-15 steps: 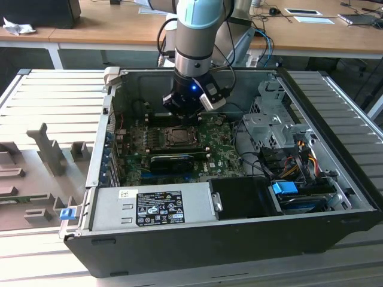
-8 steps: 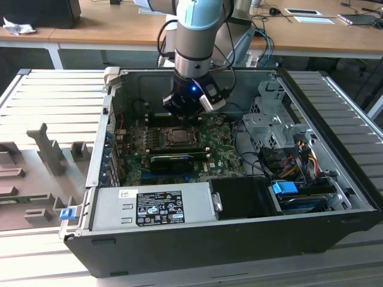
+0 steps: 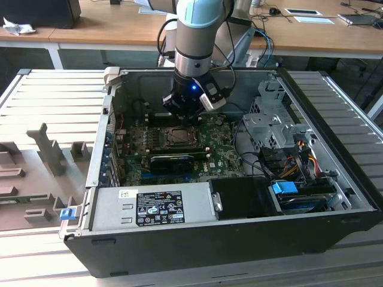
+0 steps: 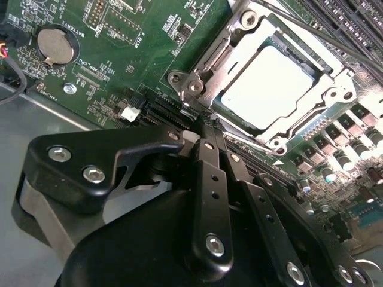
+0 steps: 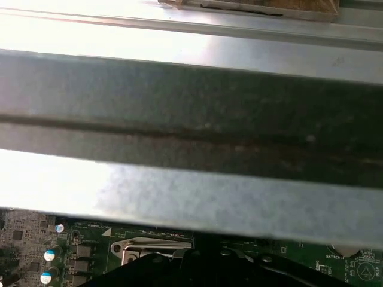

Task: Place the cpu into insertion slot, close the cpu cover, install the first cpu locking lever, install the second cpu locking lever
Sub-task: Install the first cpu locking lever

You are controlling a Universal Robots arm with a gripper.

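Note:
The cpu (image 4: 269, 89), with its pale silvery top, lies in the insertion slot (image 3: 178, 137) on the green motherboard. The silvery cpu cover (image 4: 239, 45) lies flat over it, and the chip shows through the square cut-out. A thin metal lever rod (image 4: 311, 27) runs along one side of the socket. My gripper (image 4: 202, 122) is shut, its black fingers pressed together with the tips at one corner of the socket frame. Whether they touch a lever hook there is unclear. In the exterior view the gripper (image 3: 187, 116) hangs just above the socket's far edge. The first wrist view catches a corner of the socket frame (image 5: 149, 248).
The open computer case has a tall wall (image 5: 191, 119) close to the wrist. A power supply (image 3: 149, 206) sits at the front, with a drive cage (image 3: 269, 119) and cables (image 3: 293, 155) at the exterior view's right. Memory slots (image 4: 353, 18) and a coin battery (image 4: 54, 46) flank the socket.

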